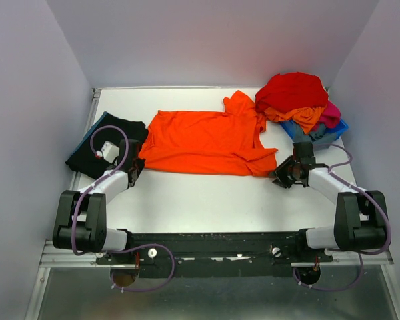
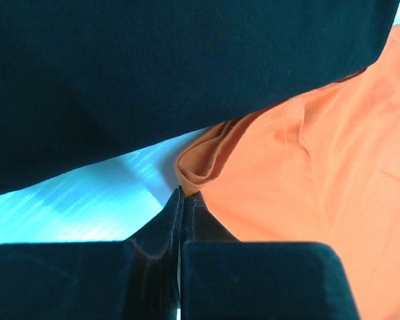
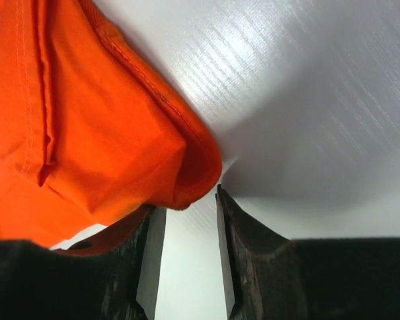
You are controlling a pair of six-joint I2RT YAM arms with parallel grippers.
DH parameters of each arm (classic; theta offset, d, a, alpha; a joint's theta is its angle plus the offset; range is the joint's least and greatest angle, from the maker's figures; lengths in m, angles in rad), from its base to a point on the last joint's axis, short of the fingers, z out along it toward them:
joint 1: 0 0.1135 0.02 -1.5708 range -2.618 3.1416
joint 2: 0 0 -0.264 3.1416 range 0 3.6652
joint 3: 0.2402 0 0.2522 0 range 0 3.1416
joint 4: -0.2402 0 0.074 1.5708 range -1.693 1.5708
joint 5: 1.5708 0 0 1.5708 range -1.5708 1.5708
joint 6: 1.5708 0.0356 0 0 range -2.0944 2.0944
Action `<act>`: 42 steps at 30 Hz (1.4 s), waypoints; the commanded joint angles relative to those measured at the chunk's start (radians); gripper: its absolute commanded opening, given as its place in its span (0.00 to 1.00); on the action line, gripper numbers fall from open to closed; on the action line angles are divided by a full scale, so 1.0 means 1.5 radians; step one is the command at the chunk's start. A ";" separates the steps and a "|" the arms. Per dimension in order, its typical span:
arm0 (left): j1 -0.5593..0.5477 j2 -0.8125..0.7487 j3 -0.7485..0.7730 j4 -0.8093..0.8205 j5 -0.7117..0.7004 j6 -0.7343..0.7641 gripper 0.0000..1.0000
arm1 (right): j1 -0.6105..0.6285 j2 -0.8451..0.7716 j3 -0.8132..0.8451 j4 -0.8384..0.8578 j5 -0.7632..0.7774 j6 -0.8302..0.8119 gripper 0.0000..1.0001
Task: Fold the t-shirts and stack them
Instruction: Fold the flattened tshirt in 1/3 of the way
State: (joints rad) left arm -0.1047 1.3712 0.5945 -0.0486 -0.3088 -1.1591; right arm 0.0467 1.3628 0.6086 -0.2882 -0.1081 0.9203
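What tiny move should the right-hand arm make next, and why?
Probably close the right gripper: it stands open with a corner of the orange t-shirt right at its fingertips, while the left gripper is shut at the other near corner.

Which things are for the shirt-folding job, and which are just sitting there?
For the job:
- bright orange t-shirt, spread flat
- black t-shirt
- heap of red, orange and magenta t-shirts

Just sitting there:
- small blue bin under the heap
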 commanded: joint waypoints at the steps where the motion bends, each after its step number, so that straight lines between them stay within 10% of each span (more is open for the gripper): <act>1: 0.004 -0.017 0.015 -0.012 -0.031 0.015 0.00 | 0.004 -0.003 0.013 0.011 0.043 0.009 0.44; 14: 0.004 -0.025 0.021 -0.012 -0.057 0.028 0.00 | 0.004 0.055 0.054 0.006 0.132 0.001 0.41; 21: 0.004 -0.021 0.022 -0.007 -0.056 0.031 0.00 | 0.004 0.085 0.065 -0.006 0.164 0.009 0.01; 42: 0.004 -0.079 -0.003 -0.061 -0.047 0.030 0.00 | -0.003 -0.038 0.059 -0.162 0.166 -0.079 0.01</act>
State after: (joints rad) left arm -0.1047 1.2842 0.6128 -0.1047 -0.3485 -1.1187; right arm 0.0525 1.2774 0.7296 -0.4740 0.1192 0.8318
